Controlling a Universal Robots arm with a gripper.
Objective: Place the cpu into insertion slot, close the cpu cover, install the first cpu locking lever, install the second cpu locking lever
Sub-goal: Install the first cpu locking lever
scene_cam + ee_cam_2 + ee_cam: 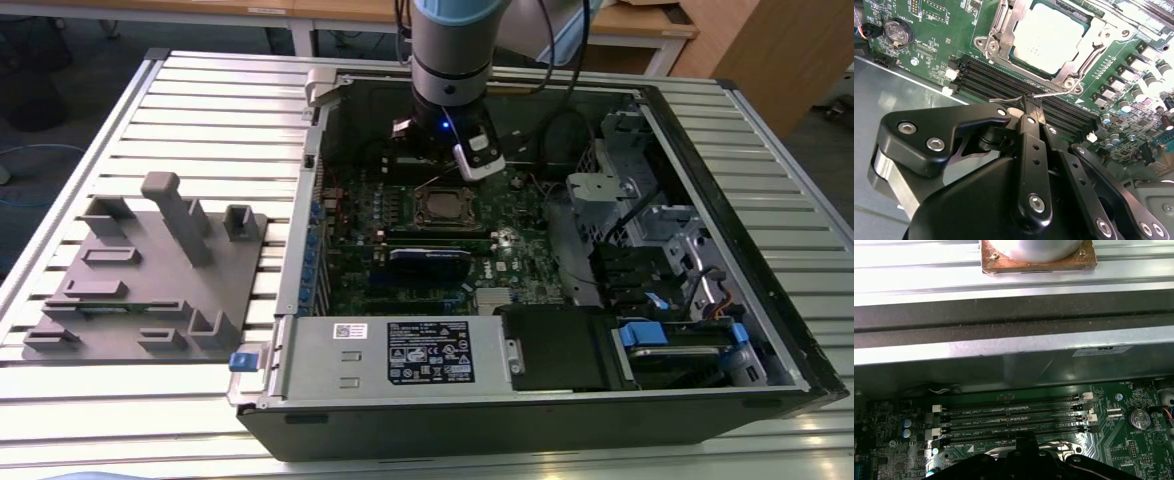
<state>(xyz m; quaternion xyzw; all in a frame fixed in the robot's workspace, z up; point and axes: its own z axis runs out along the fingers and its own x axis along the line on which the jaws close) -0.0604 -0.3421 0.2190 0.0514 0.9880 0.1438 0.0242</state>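
Cpu (1046,35) seated in slot (999,30) near centre of board (929,30), cover (1089,47) down over it. Gripper (1026,106), jaws closed, tips at thin lever (1056,93). Risk: tips slip off, leaving lever unhooked or scraping memory slots (999,82).

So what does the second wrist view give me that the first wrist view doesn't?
Second wrist view adds the cpu seated under the cover, with a thin lever wire by the tool tip. First wrist view adds the case wall beyond the board. Both show the memory slots, the coin battery and the shut tool.
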